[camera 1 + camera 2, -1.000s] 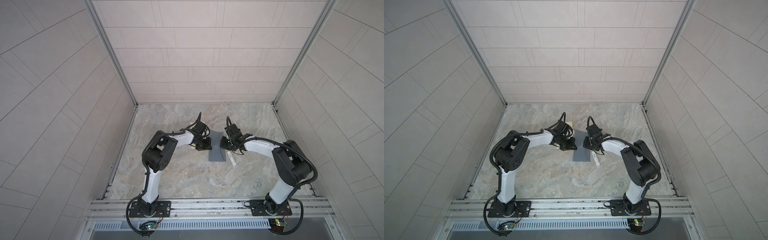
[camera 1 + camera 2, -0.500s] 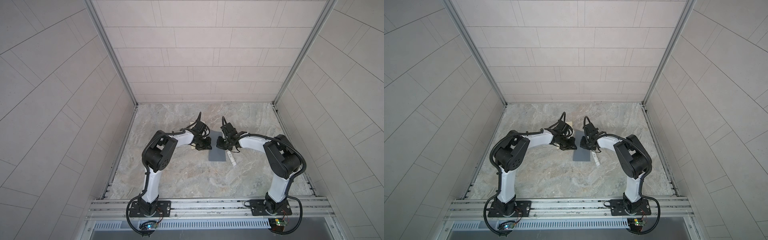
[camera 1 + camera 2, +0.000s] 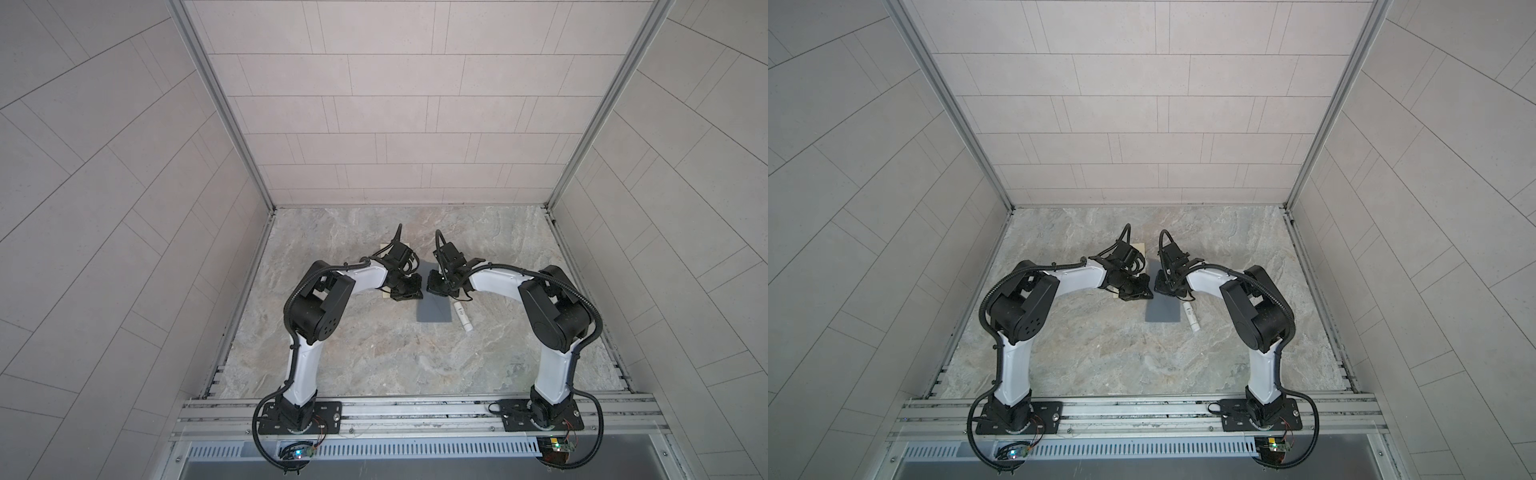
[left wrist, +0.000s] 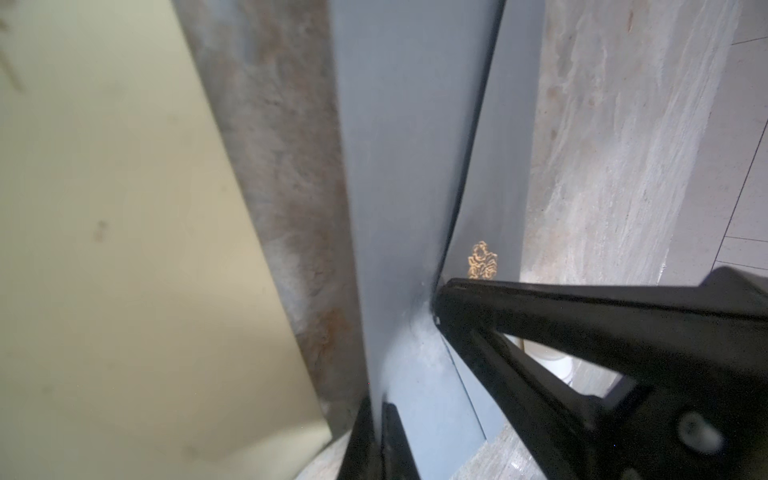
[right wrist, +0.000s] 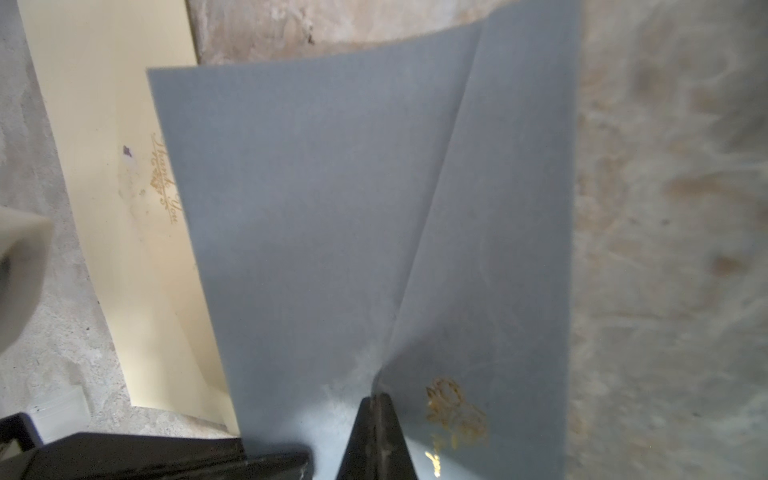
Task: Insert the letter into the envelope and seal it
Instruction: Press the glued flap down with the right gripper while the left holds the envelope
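While the table (image 3: 374, 353) bears all, the grey envelope (image 5: 311, 208) lies at its middle and the cream letter (image 5: 116, 124), printed "Thank You" in gold, just beside it; the left gripper (image 4: 376, 419) and the right gripper (image 5: 376, 405) each pinch the envelope.

Tabletop (image 3: 374, 353): marbled grey-beige surface, walled on the left, right and far sides. Grey envelope (image 3: 434, 311) at centre, its near part flat on the surface. Cream letter (image 3: 1139, 249) lies flat just left of it and reaches further toward the far wall; gold script on its face. White tube (image 3: 462, 316) lies on its side just right of the envelope.
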